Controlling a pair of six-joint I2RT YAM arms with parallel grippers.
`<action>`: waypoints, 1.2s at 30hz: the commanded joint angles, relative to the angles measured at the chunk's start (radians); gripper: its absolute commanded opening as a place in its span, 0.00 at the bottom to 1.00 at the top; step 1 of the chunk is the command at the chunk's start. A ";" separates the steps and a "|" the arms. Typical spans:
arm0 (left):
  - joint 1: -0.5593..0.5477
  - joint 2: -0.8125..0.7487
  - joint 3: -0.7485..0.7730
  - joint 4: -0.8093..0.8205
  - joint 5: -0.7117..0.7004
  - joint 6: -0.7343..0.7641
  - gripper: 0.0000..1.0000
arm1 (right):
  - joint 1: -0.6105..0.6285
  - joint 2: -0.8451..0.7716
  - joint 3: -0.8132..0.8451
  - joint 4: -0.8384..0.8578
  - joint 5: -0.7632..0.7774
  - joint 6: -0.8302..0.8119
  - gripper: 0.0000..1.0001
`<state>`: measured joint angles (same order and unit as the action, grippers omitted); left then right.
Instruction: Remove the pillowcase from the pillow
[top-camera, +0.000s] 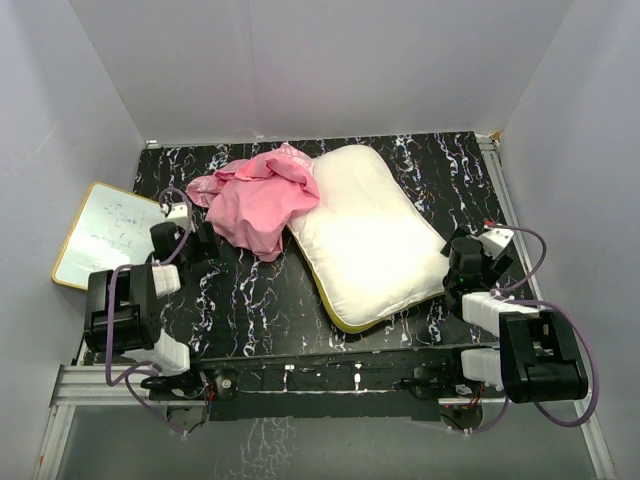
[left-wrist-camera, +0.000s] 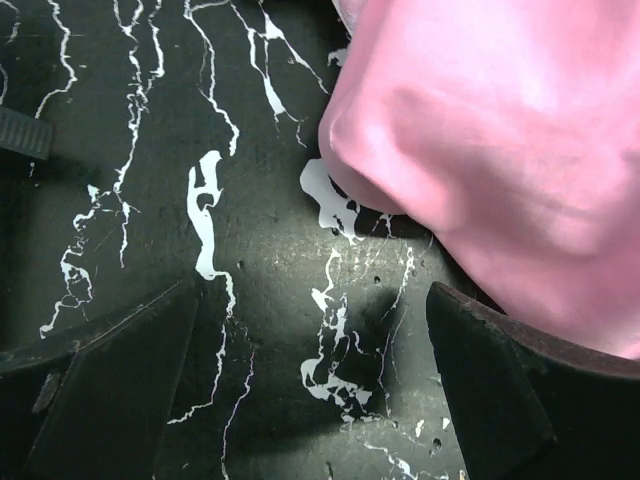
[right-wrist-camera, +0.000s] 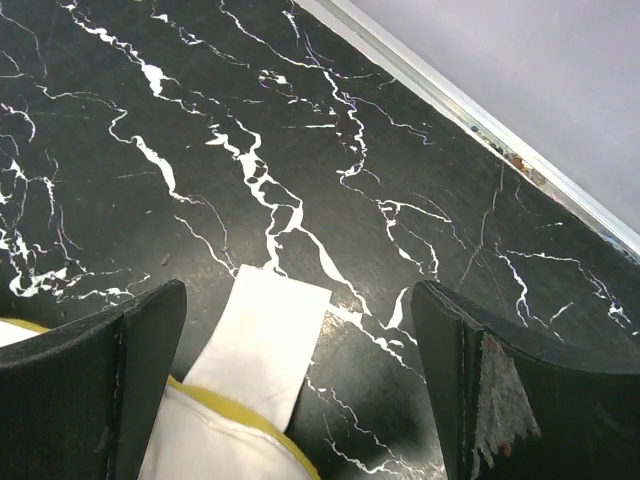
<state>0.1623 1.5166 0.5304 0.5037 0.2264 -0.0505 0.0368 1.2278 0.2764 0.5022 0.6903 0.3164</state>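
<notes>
The pink pillowcase (top-camera: 262, 198) lies crumpled in a heap on the black marbled table (top-camera: 260, 300), its right edge resting against the pillow's far left corner. The white pillow (top-camera: 365, 235) with a yellow edge band lies bare, diagonally across the table's middle. My left gripper (top-camera: 200, 238) is open and empty just left of the pillowcase, which fills the upper right of the left wrist view (left-wrist-camera: 500, 150). My right gripper (top-camera: 458, 262) is open and empty at the pillow's right corner; the right wrist view shows the pillow's corner (right-wrist-camera: 200, 440) and its white label (right-wrist-camera: 262, 335) between the jaws.
A white board with a yellow frame (top-camera: 105, 232) leans at the table's left edge. Grey walls enclose the table on three sides. A metal rail (top-camera: 505, 200) runs along the right edge.
</notes>
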 joint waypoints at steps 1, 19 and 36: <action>0.000 0.054 -0.111 0.396 -0.077 -0.048 0.97 | -0.006 0.011 0.002 0.178 -0.032 0.036 0.98; -0.065 0.149 -0.265 0.729 -0.110 0.017 0.97 | -0.009 0.326 0.014 0.566 -0.681 -0.303 0.98; -0.072 0.163 -0.270 0.768 -0.116 0.018 0.97 | -0.034 0.358 -0.039 0.697 -0.761 -0.310 0.98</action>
<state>0.0933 1.6814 0.2478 1.2484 0.1131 -0.0410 0.0036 1.5803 0.2386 1.1347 -0.0380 0.0322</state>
